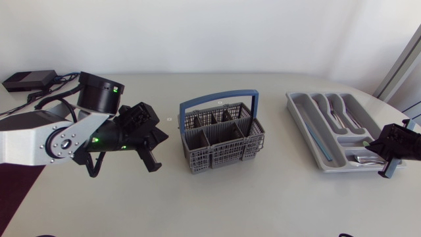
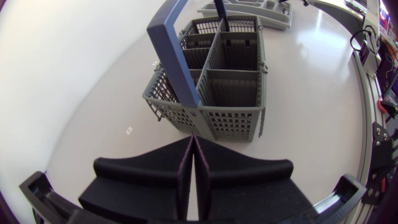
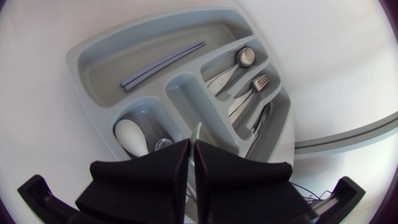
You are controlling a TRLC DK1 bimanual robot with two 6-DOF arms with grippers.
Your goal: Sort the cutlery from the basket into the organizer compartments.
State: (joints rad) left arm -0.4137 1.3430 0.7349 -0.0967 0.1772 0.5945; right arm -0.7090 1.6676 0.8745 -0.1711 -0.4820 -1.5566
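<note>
Step in hand, as judged: the last of the sorting, on the organizer side.

Basket stood mid-table, blue handle upright. No cutlery stood above its rim in the head view. The compartments open to the left wrist view looked bare, though not every corner showed.

Left gripper sat just beside the basket on my left arm's side. It pointed at the basket's wall, apart from it, with the fingers pressed together on nothing.

Organizer lay well apart from the basket, on my right arm's side.
- Long compartment nearest the basket: two blue sticks.
- Slots farther from the basket: a spoon, a fork and what looked like a knife.
- Short compartment: a pale rounded piece with other metal partly hidden.

Right gripper hung over the organizer's corner farthest from the basket. I could not tell whether it was pinching anything. A thin pale sliver showed just ahead of it, which could have been a handle seen edge-on or part of the tray.

Next move, as judged:
- If the sliver is a piece in hand, it needs lowering into the slot holding its own kind, then letting go.
- If not, the right arm needs only to lift off.
- Any further pick from the basket would call for the left gripper to spread first.
</note>
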